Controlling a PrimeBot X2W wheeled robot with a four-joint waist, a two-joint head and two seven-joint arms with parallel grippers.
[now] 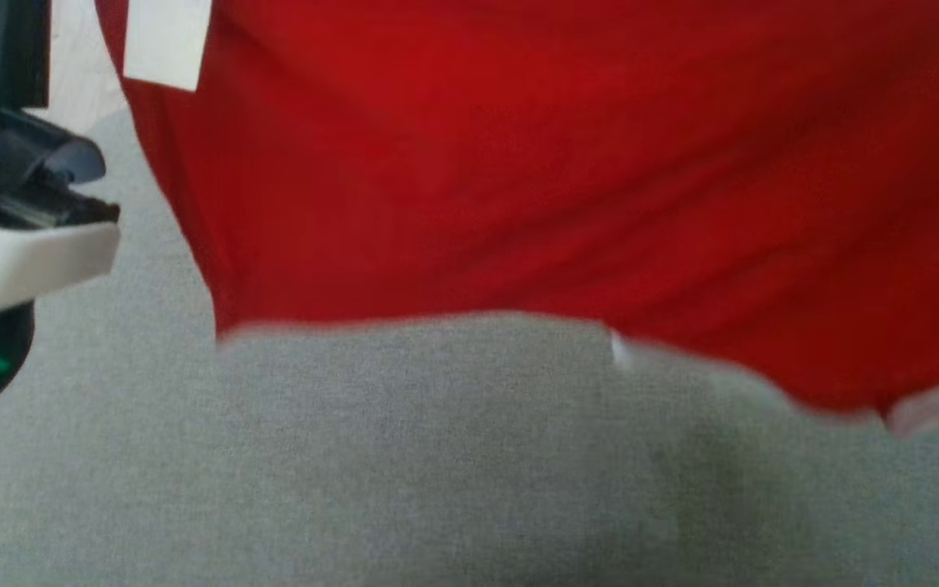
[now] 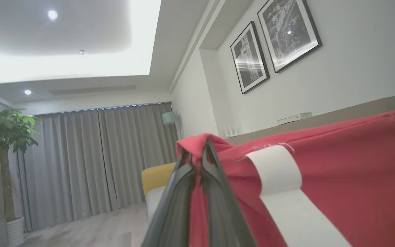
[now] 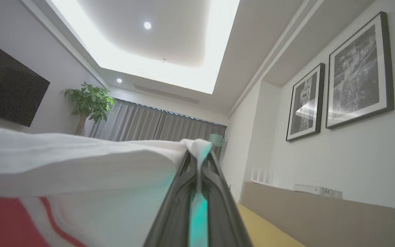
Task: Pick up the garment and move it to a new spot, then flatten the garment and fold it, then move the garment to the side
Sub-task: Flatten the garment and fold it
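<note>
Your left claw is pinching a corner of the red garment, its two dark fingers pressed together on the cloth beside a white stripe. Your right claw is clamping shut on a white part of the same garment.

Between the two grips the garment is hanging spread in the air, its blurred lower hem clear of the grey surface below. So you are, by the look of it, in the first step: the pick-up is done and the garment is being carried. Setting it down at the new spot, flattening it, folding it and moving it to the side are all waiting for you.

The grey surface is looking like plain woven cloth; I cannot tell whether it is covering a table.

Around you, grey curtains are covering the far wall, a leafy plant is standing beside them, framed pictures are hanging above a long ledge, and a dark screen is sitting on the opposite wall.
</note>
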